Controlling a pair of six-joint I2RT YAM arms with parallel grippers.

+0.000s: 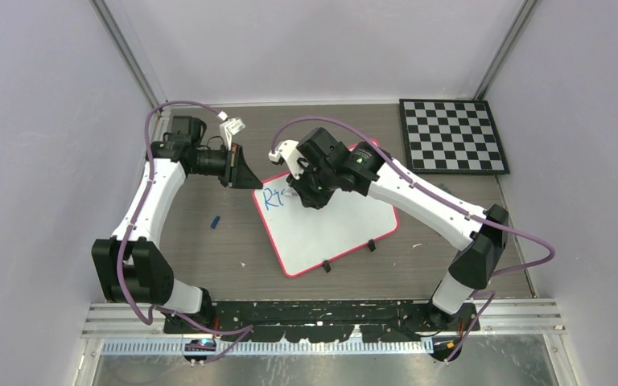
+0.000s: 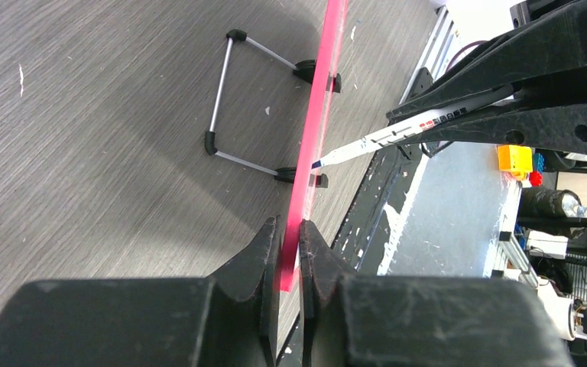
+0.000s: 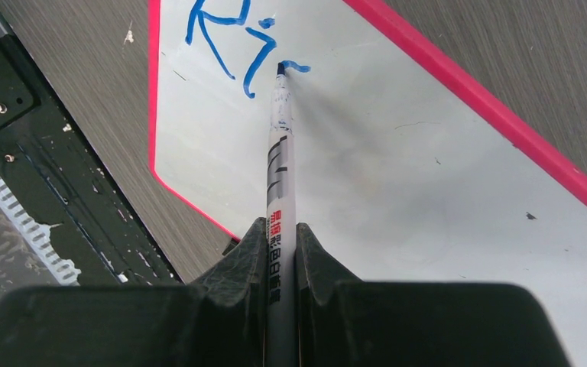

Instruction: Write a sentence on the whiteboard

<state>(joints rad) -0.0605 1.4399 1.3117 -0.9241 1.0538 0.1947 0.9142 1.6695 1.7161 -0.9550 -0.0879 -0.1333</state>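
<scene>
Black fingers of the left gripper [image 2: 290, 233] are pressed onto the thin pink-red rim [image 2: 317, 99] of the whiteboard [image 1: 338, 229], pinching it at the board's far-left corner. In the left wrist view the board appears edge-on, with a wire stand [image 2: 225, 99] on black feet beside it on the grey wood-grain table [image 1: 201, 257]. A small blue cap [image 1: 216, 220] lies on the table just left of the board, apart from it. The board sits mid-table, turned at an angle, with the wire stand's two black feet along its near edge. Only the start of the sentence [image 1: 273, 199] is there, in blue near the far-left corner: an "R", an "i" and a short first stroke of the next letter. The marker [image 3: 280, 176] touches the board with its tip at that stroke. The right gripper [image 3: 280, 233] is clamped around the marker's barrel, one finger on each side. Farther right, a black-and-white checkerboard [image 1: 453, 135] lies at the table's far-right corner, well apart from the arms.
</scene>
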